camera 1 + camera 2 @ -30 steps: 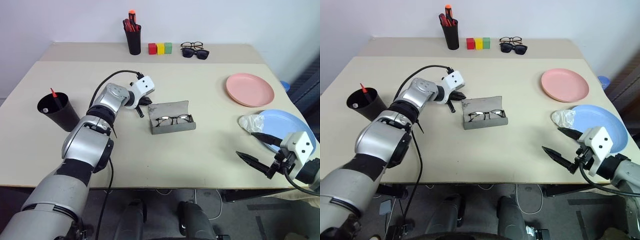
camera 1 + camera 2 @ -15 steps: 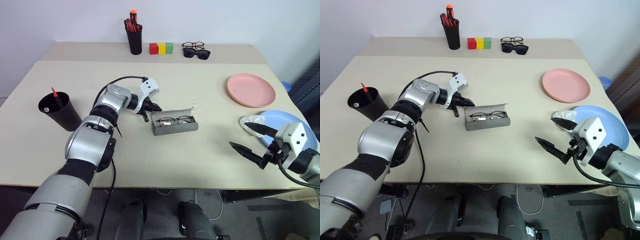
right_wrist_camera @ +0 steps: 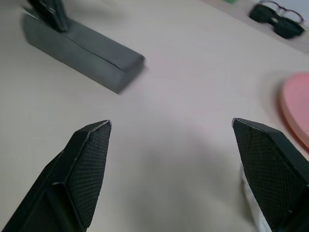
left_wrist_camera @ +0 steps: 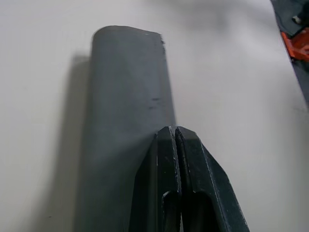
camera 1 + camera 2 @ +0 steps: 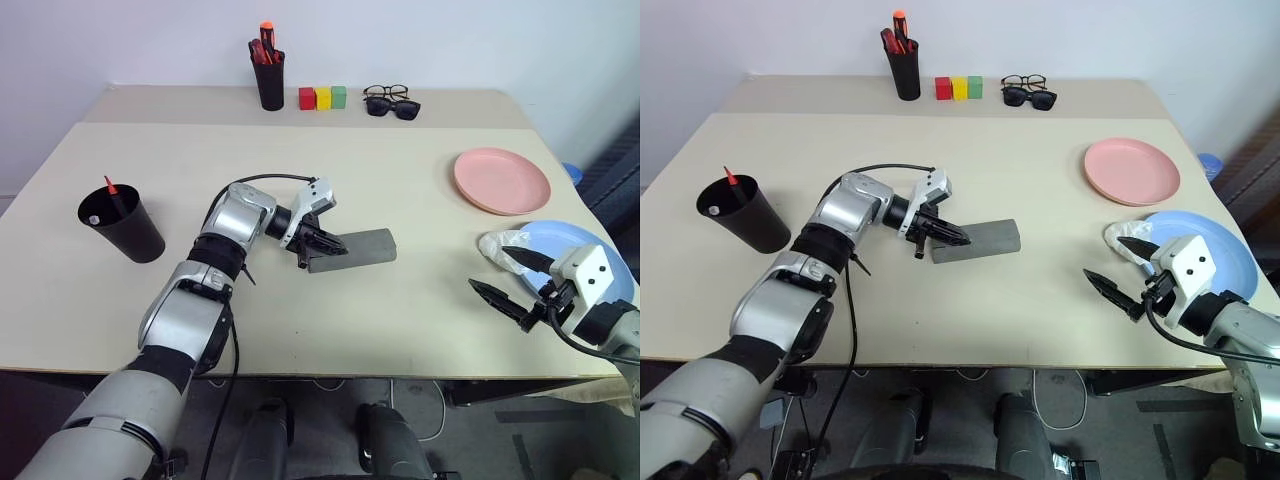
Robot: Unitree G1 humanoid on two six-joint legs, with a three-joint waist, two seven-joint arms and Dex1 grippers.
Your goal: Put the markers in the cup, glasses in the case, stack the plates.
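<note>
Where the case (image 5: 350, 249) lay open a second ago, it is now shut, the left gripper (image 5: 325, 243), fingers together, pressing its lid; the right gripper (image 5: 510, 283) gapes wide by the blue plate (image 5: 590, 245), so stacking remains.

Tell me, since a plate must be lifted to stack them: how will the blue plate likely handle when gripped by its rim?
The blue plate looks like thin, shallow plastic, so probably light and stiff. Its smooth rim may slip in a pincer. The crumpled clear plastic lying at its near-left edge could get pinched along with it. The open right pincer hovers beside that edge.
</note>
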